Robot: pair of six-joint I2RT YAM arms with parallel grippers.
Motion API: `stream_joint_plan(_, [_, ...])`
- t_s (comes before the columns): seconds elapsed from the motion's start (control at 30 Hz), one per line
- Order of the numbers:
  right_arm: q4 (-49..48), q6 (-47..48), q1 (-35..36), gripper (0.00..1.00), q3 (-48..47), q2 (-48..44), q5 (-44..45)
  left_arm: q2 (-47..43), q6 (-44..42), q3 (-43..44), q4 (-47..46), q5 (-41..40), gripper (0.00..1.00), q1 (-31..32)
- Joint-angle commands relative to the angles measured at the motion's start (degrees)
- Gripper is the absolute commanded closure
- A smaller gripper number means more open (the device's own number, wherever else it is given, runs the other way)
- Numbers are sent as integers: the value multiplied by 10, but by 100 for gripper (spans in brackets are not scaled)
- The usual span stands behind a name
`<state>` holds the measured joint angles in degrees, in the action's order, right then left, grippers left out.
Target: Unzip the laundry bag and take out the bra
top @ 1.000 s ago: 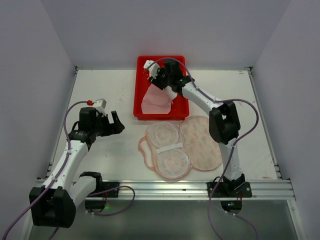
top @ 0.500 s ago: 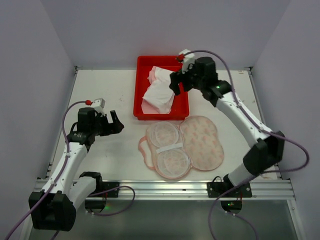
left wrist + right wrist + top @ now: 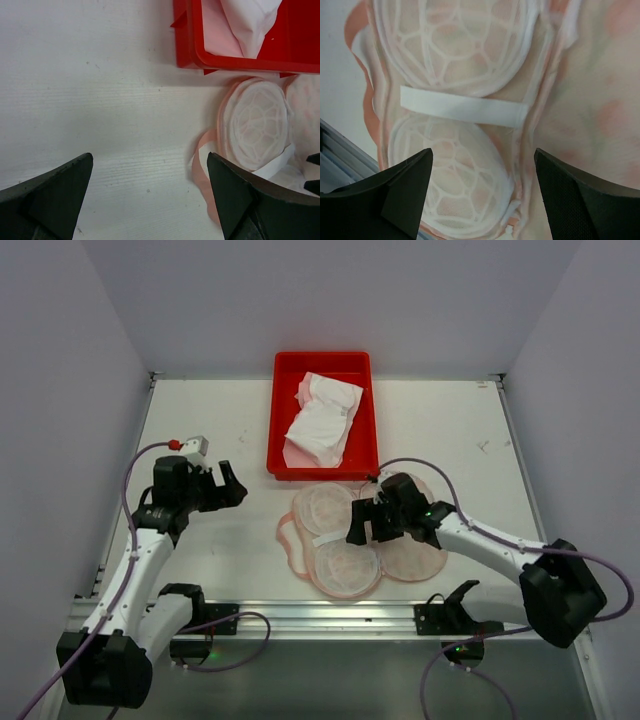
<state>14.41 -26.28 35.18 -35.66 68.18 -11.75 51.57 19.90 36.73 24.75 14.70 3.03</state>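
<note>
Jaws agape (2 pairs); 1 bra (image 3: 322,420), 1 laundry bag (image 3: 325,508).

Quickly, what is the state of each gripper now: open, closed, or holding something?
Left gripper: open, holding nothing, above the table.
Right gripper: open, holding nothing, above the bag.

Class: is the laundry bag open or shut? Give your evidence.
Open. The laundry bag lies spread flat, its white mesh domes and inner strap exposed beside its printed half.
</note>
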Motion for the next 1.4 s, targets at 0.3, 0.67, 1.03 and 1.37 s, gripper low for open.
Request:
stream_joint_plan(0.3, [18, 4, 254, 14, -213, 280, -35, -24, -3, -2, -5, -20, 0, -5])
stream_joint_plan(0.67, [112, -159, 257, 9, -176, 107, 227, -23, -2, -2, -7, -22, 0, -5])
stream_joint_plan(1.03, [253, -340, 117, 5, 8, -59, 169, -14, -4, -2, -7, -15, 0, -5])
stream_joint_plan(1.37, [223, -403, 74, 23, 59, -46, 167, -13, -6, -1, -7, -12, 0, -6])
